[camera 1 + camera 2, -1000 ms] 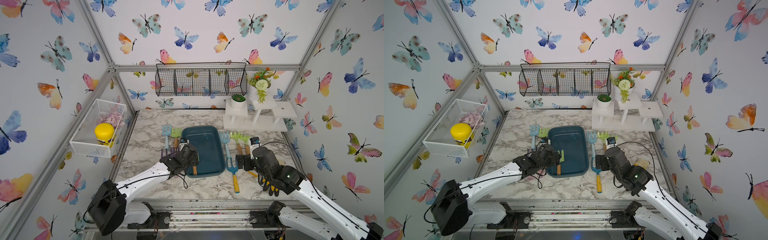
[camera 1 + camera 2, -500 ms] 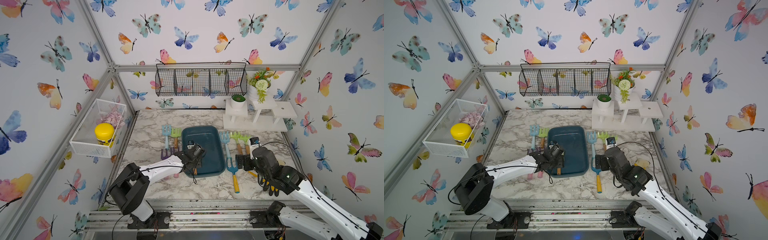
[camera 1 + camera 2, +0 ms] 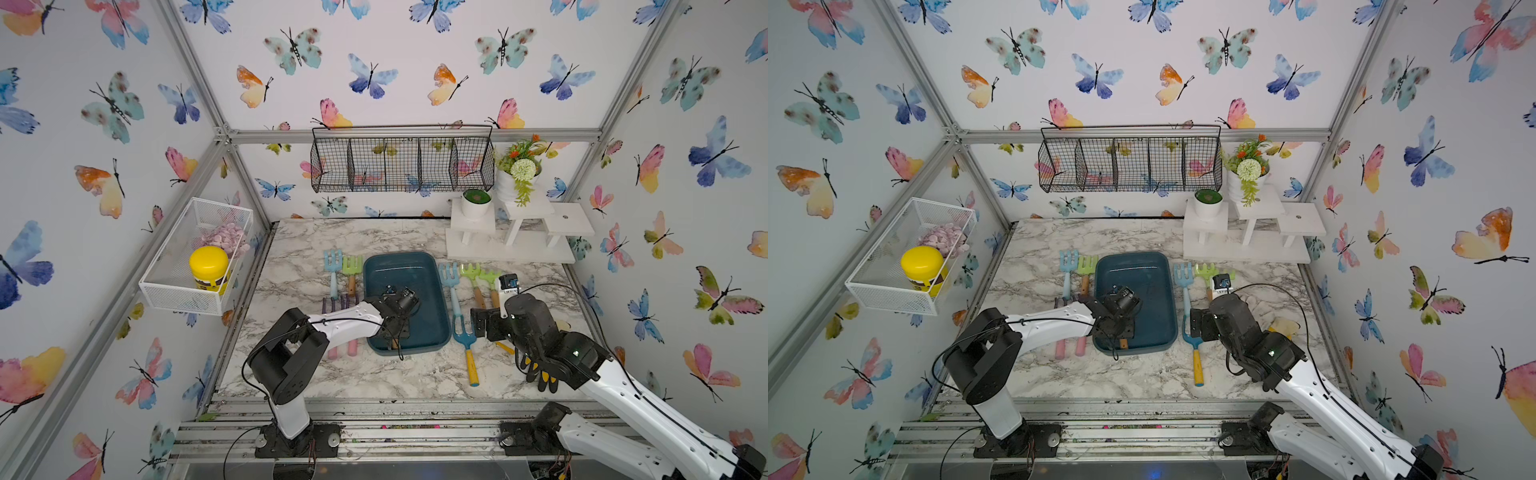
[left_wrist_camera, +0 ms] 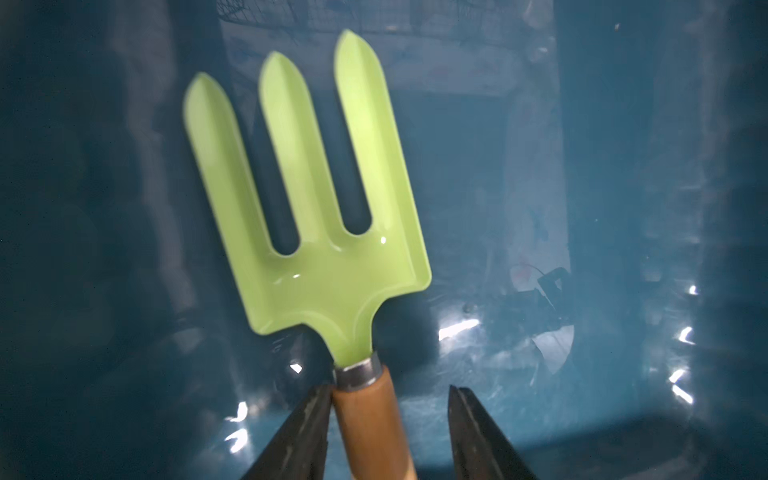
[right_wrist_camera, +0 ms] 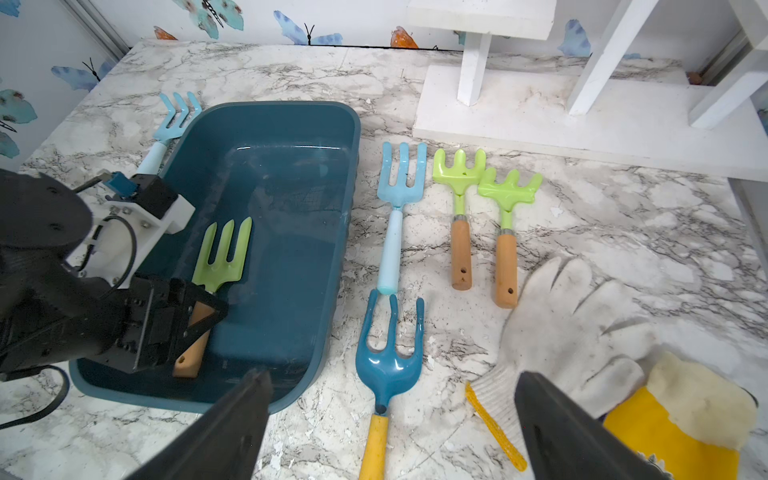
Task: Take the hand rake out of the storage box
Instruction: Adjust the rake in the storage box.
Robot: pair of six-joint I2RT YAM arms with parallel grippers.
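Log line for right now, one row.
left hand: inside storage box, jaws astride hand rake handle, not clamped | right hand: open, empty, outside box | hand rake: not out yet

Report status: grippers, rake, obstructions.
Left gripper open, astride handle, one finger touching. Right gripper open, empty. Hand rake lying in storage box. No obstruction seen.

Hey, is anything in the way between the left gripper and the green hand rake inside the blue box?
Nothing visible. The left gripper straddles the hand rake at its wooden handle inside the storage box, one jaw against the handle, the other apart. Lifting out, only the box's low wall needs clearing.
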